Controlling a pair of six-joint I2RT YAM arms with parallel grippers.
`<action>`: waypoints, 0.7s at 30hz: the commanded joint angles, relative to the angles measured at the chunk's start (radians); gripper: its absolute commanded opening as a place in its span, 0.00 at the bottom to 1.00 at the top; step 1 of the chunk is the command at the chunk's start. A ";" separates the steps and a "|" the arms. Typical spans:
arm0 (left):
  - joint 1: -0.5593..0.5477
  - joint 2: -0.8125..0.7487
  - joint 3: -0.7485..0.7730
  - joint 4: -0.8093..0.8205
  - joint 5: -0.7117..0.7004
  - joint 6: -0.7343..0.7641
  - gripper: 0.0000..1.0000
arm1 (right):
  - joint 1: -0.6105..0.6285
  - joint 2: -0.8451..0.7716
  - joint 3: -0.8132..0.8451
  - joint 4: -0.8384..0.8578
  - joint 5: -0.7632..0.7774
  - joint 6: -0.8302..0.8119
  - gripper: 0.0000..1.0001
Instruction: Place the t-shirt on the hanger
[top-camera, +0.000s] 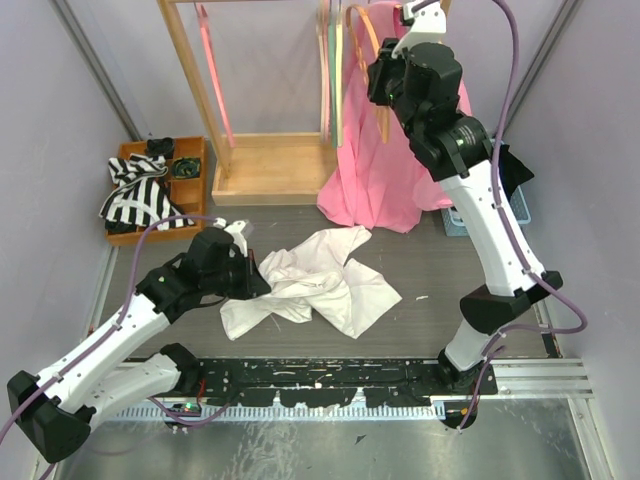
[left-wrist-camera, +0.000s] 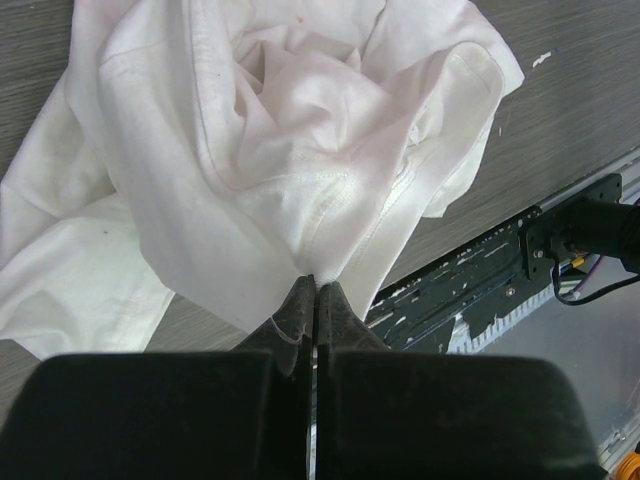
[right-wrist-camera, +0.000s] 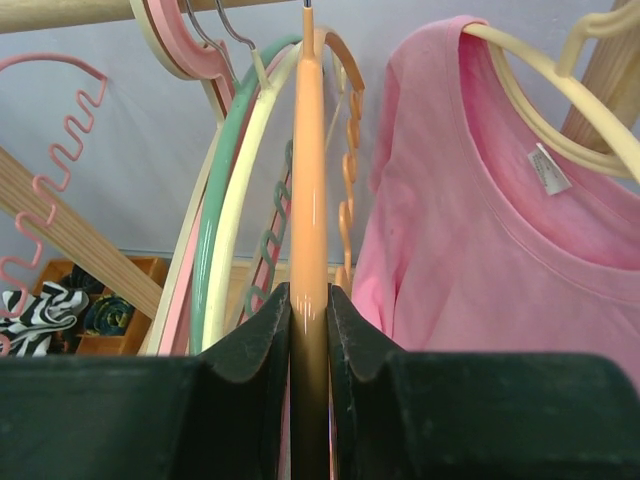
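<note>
White cotton lay in a crumpled heap near the middle of the grey counter (top-camera: 440, 270). This was the t-shirt (top-camera: 325, 285), folded over itself with its seams and hems twisted upward. The left claw (left-wrist-camera: 316, 288) was low at the heap's near-left edge. Its two dark fingers were pressed together with a fold of the white fabric pinched between their tips. From the wrist view, the rest of the shirt fanned out from that pinch across the counter.

The right arm reached up to the wooden rack (top-camera: 200, 110) at the back of the room. There the right claw (right-wrist-camera: 309, 300) stood only narrowly apart, its fingers clamped on either side of the orange hanger (right-wrist-camera: 308, 180). The hanger was edge-on to the wrist camera and showed as a thin upright strip between the black fingers. It was well apart from the shirt on the counter.

Just to the hanger's left hung a green hanger (right-wrist-camera: 213, 230) and a pink hanger (right-wrist-camera: 62, 150). To its right, the pink t-shirt (right-wrist-camera: 480, 240) draped from a cream hanger (right-wrist-camera: 545, 85).

At the far left a striped cloth (top-camera: 138, 190) spilled over the wooden tray (top-camera: 197, 190).
</note>
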 joint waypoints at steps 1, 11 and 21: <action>0.003 -0.002 0.026 -0.015 -0.004 0.002 0.00 | -0.001 -0.148 -0.019 0.046 0.029 -0.006 0.01; 0.004 0.032 0.043 -0.011 -0.024 -0.004 0.00 | -0.002 -0.291 -0.110 -0.116 0.004 0.029 0.01; 0.003 0.099 0.105 -0.021 -0.014 0.009 0.00 | -0.001 -0.665 -0.399 -0.428 -0.012 0.212 0.01</action>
